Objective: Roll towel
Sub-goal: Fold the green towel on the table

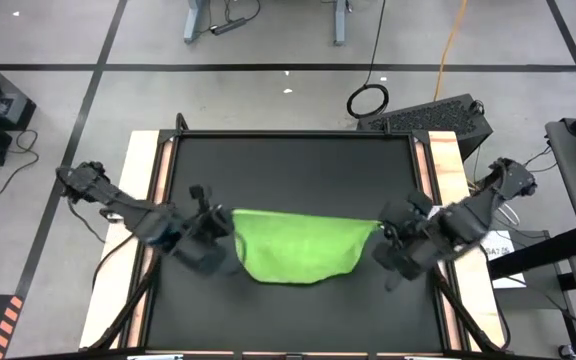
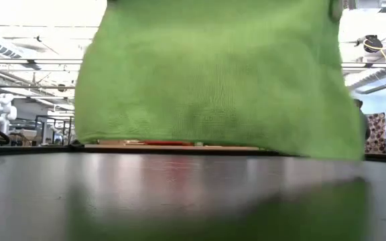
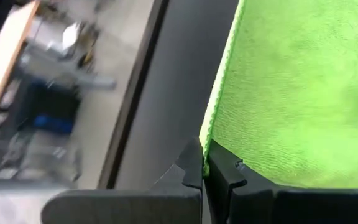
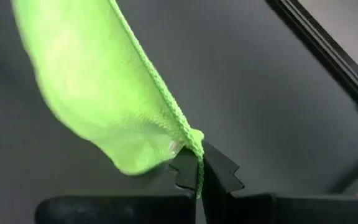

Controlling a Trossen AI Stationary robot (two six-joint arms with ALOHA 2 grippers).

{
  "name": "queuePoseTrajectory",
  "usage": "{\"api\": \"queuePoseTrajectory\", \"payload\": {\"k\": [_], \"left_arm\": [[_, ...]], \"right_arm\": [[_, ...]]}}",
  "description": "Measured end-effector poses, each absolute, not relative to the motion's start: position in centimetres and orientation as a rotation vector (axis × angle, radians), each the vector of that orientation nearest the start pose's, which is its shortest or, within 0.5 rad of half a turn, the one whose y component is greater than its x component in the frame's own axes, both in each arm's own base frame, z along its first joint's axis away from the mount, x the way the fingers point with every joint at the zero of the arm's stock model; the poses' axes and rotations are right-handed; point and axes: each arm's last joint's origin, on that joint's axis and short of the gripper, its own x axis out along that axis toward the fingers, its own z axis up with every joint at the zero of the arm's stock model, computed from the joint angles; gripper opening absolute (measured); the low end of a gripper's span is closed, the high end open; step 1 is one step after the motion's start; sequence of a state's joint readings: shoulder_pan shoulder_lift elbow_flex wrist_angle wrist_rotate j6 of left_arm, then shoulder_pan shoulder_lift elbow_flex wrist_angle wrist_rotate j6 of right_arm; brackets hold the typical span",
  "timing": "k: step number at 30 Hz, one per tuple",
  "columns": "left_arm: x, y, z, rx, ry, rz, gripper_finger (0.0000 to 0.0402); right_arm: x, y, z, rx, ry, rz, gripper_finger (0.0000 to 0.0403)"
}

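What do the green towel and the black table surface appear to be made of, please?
The towel looks like soft knitted or microfibre cloth: a fine fuzzy weave, a stitched hem, and it drapes limply. The table surface seems a smooth, hard black sheet with a dull sheen, faintly mirroring the green in the low view; the exact material is unclear.

My two arms are dark and jointed, built of blocky black segments. My left tool (image 3: 202, 171) and right tool (image 4: 199, 171) each end in two matte black fingers with stepped, toothed inner edges.
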State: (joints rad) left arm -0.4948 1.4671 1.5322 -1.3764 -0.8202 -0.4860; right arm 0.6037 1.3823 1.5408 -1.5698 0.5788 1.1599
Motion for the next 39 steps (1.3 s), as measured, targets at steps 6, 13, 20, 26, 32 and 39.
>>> {"api": "queuePoseTrajectory", "payload": {"k": [6,13,20,26,32,39], "left_arm": [[28.0,-6.7,32.3,0.471,1.153,0.57,0.0001],[32.2,-3.8,26.6,0.593,1.42,0.603,0.0001],[33.1,-3.1,24.6,0.653,1.504,0.61,0.0001],[32.3,-3.4,23.1,0.694,1.556,0.593,0.0001],[31.0,-4.4,20.5,0.76,1.599,0.555,0.0001],[30.4,-6.5,19.3,0.801,1.548,0.508,0.0001]], "right_arm": [[20.9,8.0,33.3,0.163,1.113,-0.651,0.0],[22.0,4.7,27.3,0.106,1.249,-0.706,0.0],[21.9,3.9,23.9,0.091,1.265,-0.709,0.0],[22.4,5.3,23.5,0.079,1.206,-0.619,0.0],[22.6,6.8,23.6,0.062,1.157,-0.539,0.0],[22.5,8.6,23.6,0.061,1.13,-0.447,0.0]]}}
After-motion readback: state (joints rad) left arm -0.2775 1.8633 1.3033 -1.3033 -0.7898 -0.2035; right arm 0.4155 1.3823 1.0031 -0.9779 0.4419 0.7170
